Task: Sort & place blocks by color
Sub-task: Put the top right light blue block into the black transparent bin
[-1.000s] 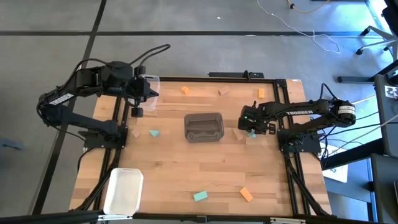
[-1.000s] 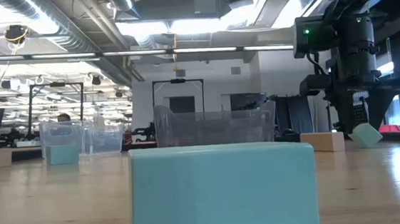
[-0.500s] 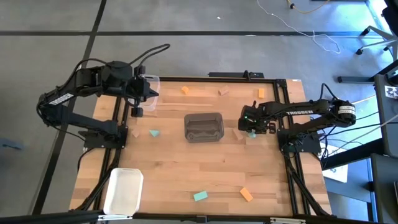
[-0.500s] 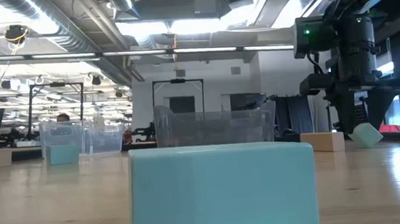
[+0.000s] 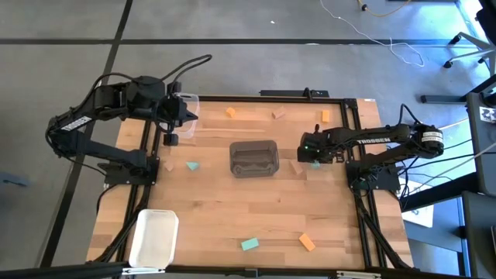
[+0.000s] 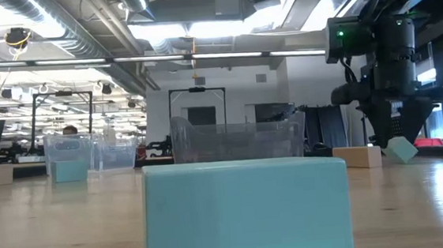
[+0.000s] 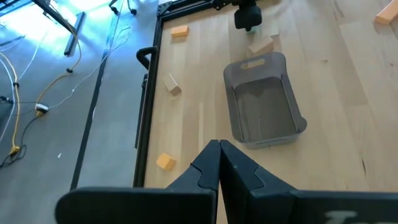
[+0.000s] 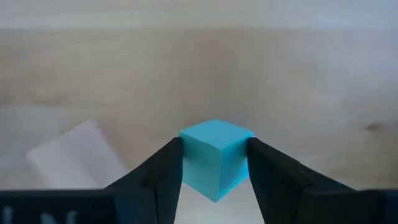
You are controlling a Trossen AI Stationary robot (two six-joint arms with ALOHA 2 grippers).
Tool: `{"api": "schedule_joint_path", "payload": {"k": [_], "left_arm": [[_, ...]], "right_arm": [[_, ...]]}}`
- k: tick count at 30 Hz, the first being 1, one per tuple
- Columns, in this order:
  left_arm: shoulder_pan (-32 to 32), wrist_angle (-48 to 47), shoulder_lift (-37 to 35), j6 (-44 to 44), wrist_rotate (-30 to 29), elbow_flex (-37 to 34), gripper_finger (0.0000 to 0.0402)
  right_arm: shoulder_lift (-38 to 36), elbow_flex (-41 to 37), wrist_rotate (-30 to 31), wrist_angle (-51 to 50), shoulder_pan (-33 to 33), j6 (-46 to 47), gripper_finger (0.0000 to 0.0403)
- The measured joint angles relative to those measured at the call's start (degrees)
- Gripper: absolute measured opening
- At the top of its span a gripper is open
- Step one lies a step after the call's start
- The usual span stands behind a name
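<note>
Between the parted dark fingers of my right claw (image 8: 214,163), a smooth teal block (image 8: 216,159) sits cornerwise, its edges crisp against the pale wood grain of the table (image 5: 256,209). From above, that claw (image 5: 314,155) hangs right of the smoky translucent bin (image 5: 253,158), just beside a tan block (image 5: 295,166) lying on the boards. My left claw (image 7: 219,163) is clenched on nothing, fingertips pressed together, up by the clear bin (image 5: 188,108) at the table's far left corner. Other blocks lie scattered: an orange one (image 5: 230,112) and a tan one (image 5: 278,115) near the far edge, a teal one (image 5: 191,166) left of the smoky bin, and a teal (image 5: 249,245) and orange pair (image 5: 307,242) near the front. A glossy white tray (image 5: 153,237) rests at the front left.
</note>
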Motion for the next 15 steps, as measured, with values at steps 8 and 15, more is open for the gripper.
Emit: {"api": "schedule_joint_path", "payload": {"k": [8, 15], "left_arm": [[0.0, 0.02, 0.0, -0.06, 0.0, 0.0, 0.0], [0.0, 0.02, 0.0, -0.17, 0.0, 0.0, 0.0]], "right_arm": [[0.18, -0.2, 7.22, -0.69, 1.35, -3.92, 0.0166], [0.16, -0.19, 7.39, -0.68, 2.1, -3.94, 0.013]]}}
